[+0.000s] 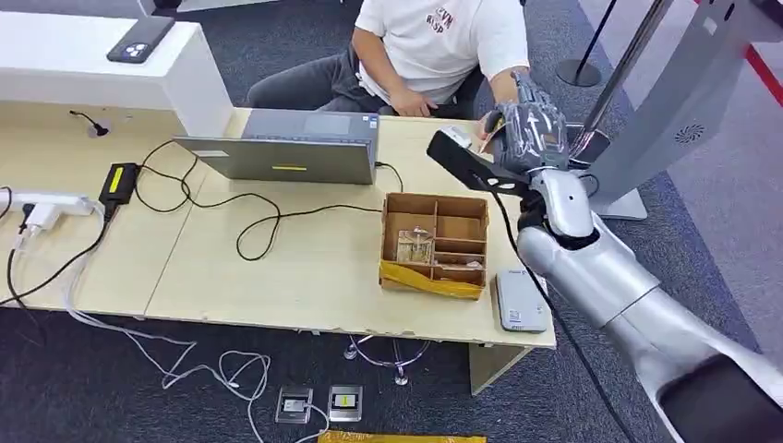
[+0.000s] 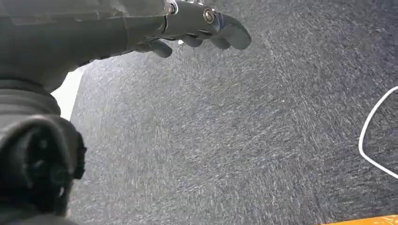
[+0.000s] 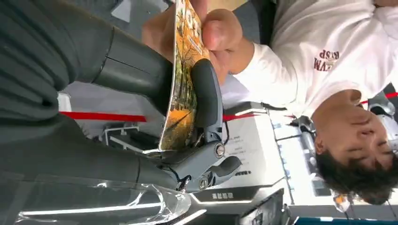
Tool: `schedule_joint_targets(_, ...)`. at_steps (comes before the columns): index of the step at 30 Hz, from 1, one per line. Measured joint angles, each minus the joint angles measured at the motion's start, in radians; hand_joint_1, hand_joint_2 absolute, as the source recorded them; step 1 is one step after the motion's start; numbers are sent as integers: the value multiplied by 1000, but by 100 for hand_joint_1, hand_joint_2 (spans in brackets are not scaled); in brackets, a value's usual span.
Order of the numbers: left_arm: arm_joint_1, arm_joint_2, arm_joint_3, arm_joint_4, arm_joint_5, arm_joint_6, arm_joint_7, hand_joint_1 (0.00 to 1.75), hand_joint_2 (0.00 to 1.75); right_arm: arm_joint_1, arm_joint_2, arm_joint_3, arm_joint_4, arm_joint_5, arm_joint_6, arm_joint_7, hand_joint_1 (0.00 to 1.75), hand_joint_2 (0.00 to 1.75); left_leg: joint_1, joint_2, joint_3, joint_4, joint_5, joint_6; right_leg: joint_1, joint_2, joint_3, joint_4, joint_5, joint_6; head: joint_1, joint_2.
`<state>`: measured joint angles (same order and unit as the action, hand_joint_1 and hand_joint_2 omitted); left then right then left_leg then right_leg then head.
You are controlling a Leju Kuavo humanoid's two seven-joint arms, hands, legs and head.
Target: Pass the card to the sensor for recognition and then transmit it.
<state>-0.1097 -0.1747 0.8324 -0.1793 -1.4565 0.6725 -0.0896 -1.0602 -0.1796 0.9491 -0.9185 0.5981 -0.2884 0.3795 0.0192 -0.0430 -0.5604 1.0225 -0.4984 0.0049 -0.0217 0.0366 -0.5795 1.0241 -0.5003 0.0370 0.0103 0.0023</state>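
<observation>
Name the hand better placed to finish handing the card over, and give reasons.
Right. The right hand already holds the card between thumb and fingers, and the person's hand is gripping its far end. The left hand hangs over the carpet, holding nothing.

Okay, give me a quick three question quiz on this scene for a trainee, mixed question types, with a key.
1. True or false: the right hand holds the card.
2. What else is touching the card? A) the laptop B) a person's hand C) the cardboard box
3. Fill in: the left hand hangs over grey ____.

Key:
1. True.
2. B: the person's hand pinches the card's far end.
3. Carpet; that hand holds nothing.
</observation>
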Motion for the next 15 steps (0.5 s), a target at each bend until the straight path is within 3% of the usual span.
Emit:
schedule_joint_targets(1,0,0,-1,0,1,0,0,0,0,0,8,2,17,-1,-3,-4,159,175,0,-1,0,0,0,0,0,-1,0,0,0,0,-1,0)
schedule_joint_targets(2,0,0,-2,0,1,0,0,0,0,0,18,5,32,-2,-5,-8,73,175,0,-1,0,0,0,0,0,-1,0,0,0,0,0,0)
schedule_joint_targets(3,1,0,-3,0,1,0,0,0,0,0,22,9,43,-4,-7,-10,12,175,0,-1,-1,0,0,0,0,-1,0,0,0,0,0,0)
schedule_joint_targets(6,3,2,-6,0,2,0,2,0,0,-2,42,17,81,-10,-12,-14,12,175,0,-1,0,0,0,0,0,0,0,0,0,0,0,0)
schedule_joint_targets(7,3,3,-7,0,2,0,4,0,0,-2,47,20,96,-14,-13,-14,0,175,0,-1,0,0,0,0,0,0,0,0,0,0,0,0)
schedule_joint_targets(15,5,4,-24,0,1,0,5,0,0,4,59,36,154,-16,-57,-4,0,175,0,0,0,0,0,0,0,0,0,0,0,0,0,0)
